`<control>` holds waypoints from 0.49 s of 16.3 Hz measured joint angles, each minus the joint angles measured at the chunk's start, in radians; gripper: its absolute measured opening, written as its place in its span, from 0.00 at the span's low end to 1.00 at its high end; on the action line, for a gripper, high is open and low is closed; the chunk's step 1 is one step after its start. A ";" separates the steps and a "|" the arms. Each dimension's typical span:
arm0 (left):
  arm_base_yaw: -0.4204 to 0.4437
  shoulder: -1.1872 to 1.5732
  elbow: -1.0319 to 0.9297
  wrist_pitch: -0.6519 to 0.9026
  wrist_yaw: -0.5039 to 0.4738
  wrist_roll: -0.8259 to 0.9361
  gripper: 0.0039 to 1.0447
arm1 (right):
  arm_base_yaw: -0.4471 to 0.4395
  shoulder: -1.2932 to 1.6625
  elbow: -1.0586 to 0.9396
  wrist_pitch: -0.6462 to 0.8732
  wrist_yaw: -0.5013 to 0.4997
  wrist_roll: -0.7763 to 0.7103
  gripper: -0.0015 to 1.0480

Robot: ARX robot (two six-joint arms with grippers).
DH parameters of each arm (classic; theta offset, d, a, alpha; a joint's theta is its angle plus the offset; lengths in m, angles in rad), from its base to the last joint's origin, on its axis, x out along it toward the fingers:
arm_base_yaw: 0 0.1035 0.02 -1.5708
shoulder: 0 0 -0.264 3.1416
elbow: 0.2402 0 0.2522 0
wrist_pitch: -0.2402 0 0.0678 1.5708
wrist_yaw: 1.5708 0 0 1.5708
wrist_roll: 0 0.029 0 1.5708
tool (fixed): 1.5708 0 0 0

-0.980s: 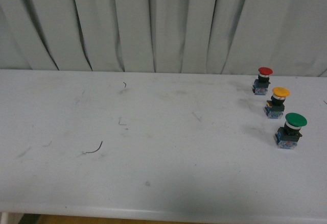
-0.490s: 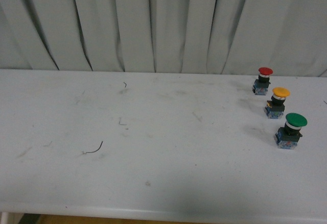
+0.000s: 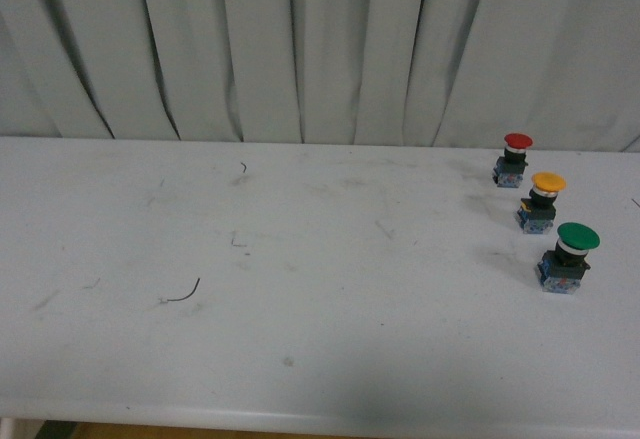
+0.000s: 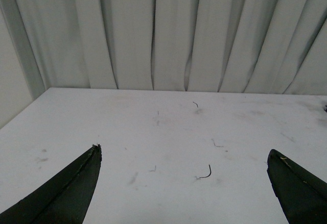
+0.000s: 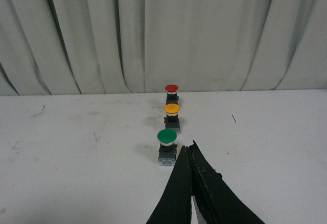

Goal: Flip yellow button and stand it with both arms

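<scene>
Yellow button (image 3: 541, 201) stands cap-up at the right edge of the front view, on the big white table (image 3: 300, 289), between the green button (image 3: 568, 257) below it and the red button (image 3: 513, 158) above. Nothing about them has changed over the last second; the whole scene merely sits a touch left. Left gripper (image 4: 184, 183) is spread wide, right gripper (image 5: 188, 155) pressed together, both empty, so the flip hasn't started.

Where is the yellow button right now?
In the front view the yellow button stands upright on the far right of the table, in the middle of a row, between the red button behind it and the green button nearer us.
</scene>
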 joint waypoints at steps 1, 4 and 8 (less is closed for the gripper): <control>0.000 0.000 0.000 0.000 0.000 0.000 0.94 | 0.000 0.000 0.000 0.000 0.000 0.000 0.05; 0.000 0.000 0.000 0.000 0.000 0.000 0.94 | 0.000 0.000 0.000 0.000 0.000 0.000 0.40; 0.000 0.000 0.000 0.000 0.000 0.000 0.94 | 0.000 0.000 0.000 0.000 0.000 0.000 0.79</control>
